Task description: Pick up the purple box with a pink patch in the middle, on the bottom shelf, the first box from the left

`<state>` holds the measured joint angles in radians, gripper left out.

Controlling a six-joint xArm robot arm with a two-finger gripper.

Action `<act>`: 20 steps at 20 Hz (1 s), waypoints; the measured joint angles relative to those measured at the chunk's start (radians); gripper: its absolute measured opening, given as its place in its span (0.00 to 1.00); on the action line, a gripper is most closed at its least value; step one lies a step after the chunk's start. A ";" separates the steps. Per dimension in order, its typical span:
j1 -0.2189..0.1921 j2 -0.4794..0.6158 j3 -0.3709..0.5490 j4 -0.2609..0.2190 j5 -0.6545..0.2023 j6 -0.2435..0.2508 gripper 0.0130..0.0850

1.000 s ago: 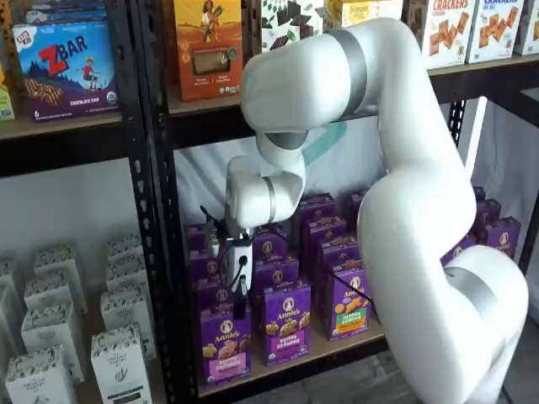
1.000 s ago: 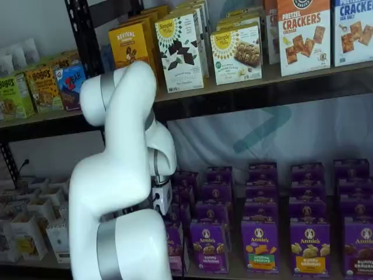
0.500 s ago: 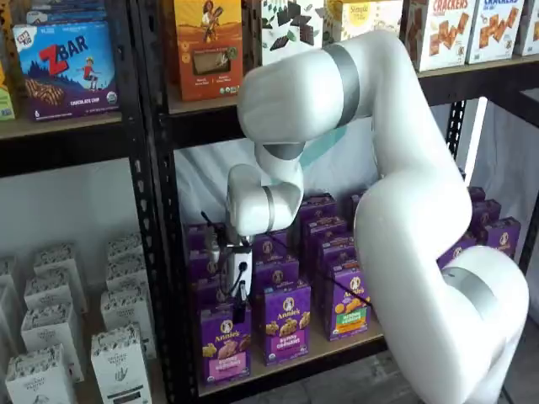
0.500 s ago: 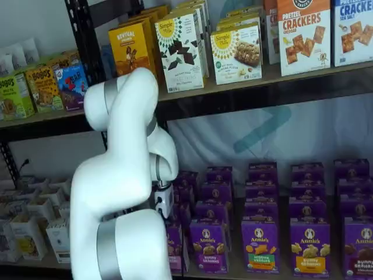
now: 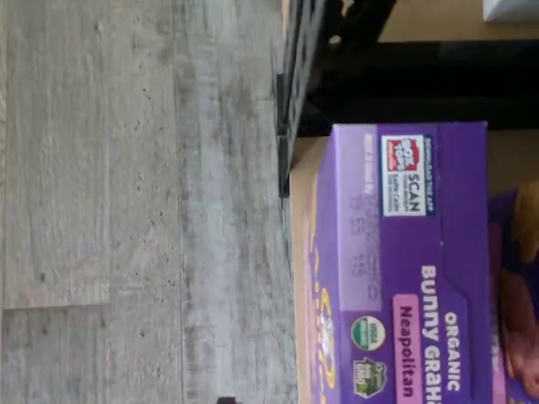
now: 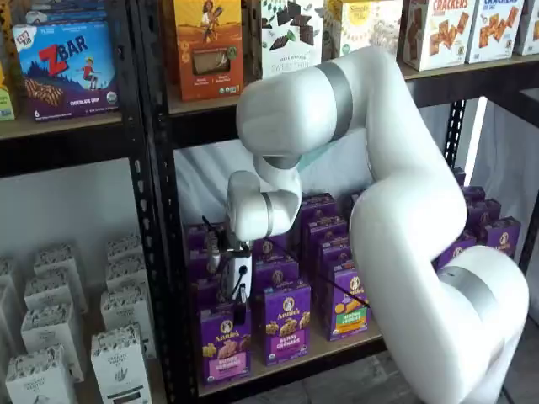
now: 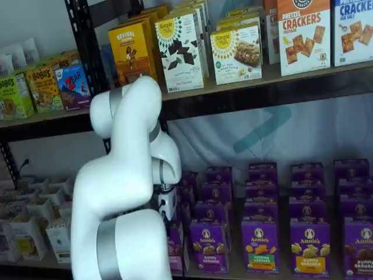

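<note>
The purple box (image 6: pixel 224 343) stands at the front left of the bottom shelf (image 6: pixel 337 345). The hand (image 6: pixel 239 313) hangs just above it, its fingers spread wide and empty. Lower it squarely so each finger clears a side before closing. A neighbouring Annie's box (image 6: pixel 287 321) stands close on the right, and the black rack post (image 6: pixel 160 252) crowds the left.

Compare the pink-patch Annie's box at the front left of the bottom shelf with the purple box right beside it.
The pink-patch Annie's box has a pink band low on its front; the Bunny Grahams box beside it is purple there. The pink-patch box stands next to the black rack post; the Bunny Grahams box sits further along. The end effector hangs over the pink-patch box only. Both stand upright and carry the round white Annie's logo.
</note>
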<state>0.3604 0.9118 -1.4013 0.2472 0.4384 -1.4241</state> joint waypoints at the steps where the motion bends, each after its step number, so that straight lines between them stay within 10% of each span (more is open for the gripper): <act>1: -0.001 0.005 -0.006 -0.004 0.003 0.003 1.00; 20: 0.001 0.071 -0.082 -0.127 0.057 0.116 1.00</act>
<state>0.3617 0.9828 -1.4836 0.1198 0.4953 -1.3083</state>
